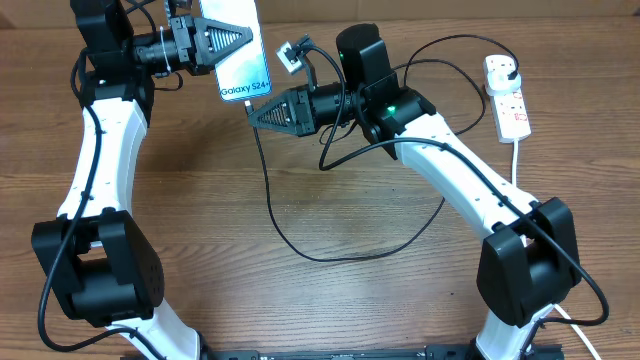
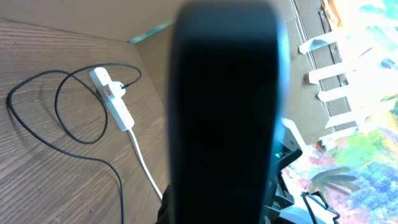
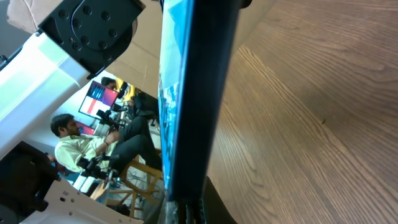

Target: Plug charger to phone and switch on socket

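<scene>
Likely stiff, slick, fragile, the phone was held raised in my clamped left gripper; the socket lay well right of the phone; just below the phone, my right gripper pinched the limp charger near its tip

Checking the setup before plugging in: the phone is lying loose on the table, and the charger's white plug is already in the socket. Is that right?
Not quite. The phone is not loose on the table: the left gripper is shut on it and holds it up, as the overhead view shows. The charger's white plug is indeed in the socket.
</scene>
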Robot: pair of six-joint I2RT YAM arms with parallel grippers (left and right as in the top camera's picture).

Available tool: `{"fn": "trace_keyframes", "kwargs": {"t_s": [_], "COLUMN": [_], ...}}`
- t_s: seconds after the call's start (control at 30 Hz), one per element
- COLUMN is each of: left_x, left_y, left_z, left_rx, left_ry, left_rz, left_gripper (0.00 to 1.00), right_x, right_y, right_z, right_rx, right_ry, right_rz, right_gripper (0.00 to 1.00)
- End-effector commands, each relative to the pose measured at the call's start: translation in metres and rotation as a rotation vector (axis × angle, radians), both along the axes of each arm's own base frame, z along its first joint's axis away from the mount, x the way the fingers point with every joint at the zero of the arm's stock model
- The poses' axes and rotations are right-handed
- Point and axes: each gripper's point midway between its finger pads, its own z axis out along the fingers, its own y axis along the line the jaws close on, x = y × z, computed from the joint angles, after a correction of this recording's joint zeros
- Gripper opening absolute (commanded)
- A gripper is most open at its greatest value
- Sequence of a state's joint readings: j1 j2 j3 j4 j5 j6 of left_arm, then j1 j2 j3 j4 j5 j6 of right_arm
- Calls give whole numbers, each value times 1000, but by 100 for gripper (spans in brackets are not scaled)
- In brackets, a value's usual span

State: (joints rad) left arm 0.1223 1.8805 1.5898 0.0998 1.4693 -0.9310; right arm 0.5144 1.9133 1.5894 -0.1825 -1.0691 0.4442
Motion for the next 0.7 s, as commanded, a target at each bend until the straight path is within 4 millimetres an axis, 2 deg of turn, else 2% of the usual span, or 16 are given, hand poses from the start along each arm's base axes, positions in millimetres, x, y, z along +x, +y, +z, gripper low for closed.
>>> {"fn": "trace_keyframes", "kwargs": {"t_s": [0.0,0.67], "left_x": [-5,2], "left_y": [0,2], "left_z": [14,13], "left_rx": [9,22], "left_ry": [-67,-83], "left_rz": [-7,37], "left_gripper": [4,4], "right_x": [0,-7], "right_y": [-13,-10], "right_z": [26,28], "right_rx": [34,44], "right_ry": [-45,-36], "right_rz": [-6,27], "right_gripper": [4,4]}}
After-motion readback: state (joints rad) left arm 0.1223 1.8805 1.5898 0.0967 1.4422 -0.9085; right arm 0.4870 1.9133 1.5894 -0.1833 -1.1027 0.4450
